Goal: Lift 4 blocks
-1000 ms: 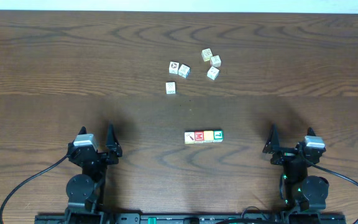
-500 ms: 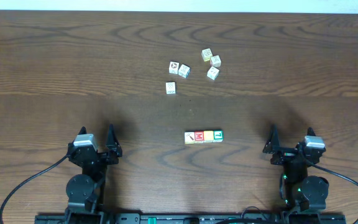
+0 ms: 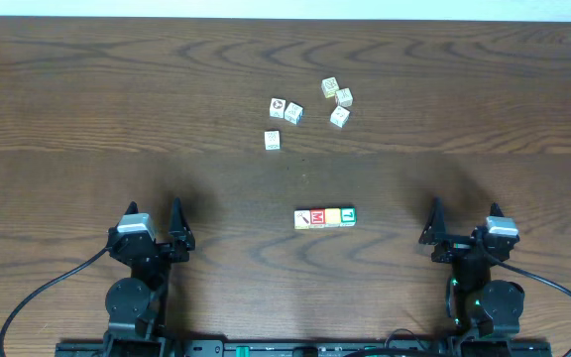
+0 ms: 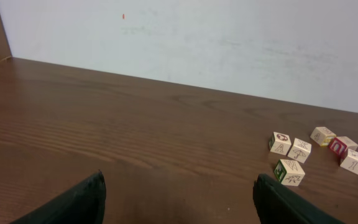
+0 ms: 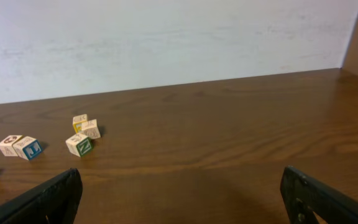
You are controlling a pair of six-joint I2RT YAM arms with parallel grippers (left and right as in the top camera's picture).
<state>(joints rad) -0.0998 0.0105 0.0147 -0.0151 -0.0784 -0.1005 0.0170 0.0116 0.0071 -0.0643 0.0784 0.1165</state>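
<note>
Four touching colour-faced blocks (image 3: 325, 217)

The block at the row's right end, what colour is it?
That block is green with a white mark; the overhead view shows it best.

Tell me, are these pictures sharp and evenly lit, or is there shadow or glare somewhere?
Overhead: even light, with soft shadows on the table; the row of blocks is too small to read. Left wrist: the left fingers are featureless dark shapes, while the cream cubes look sharp. Right wrist: mild sheen on the table, and the right fingers are equally dark.
</note>
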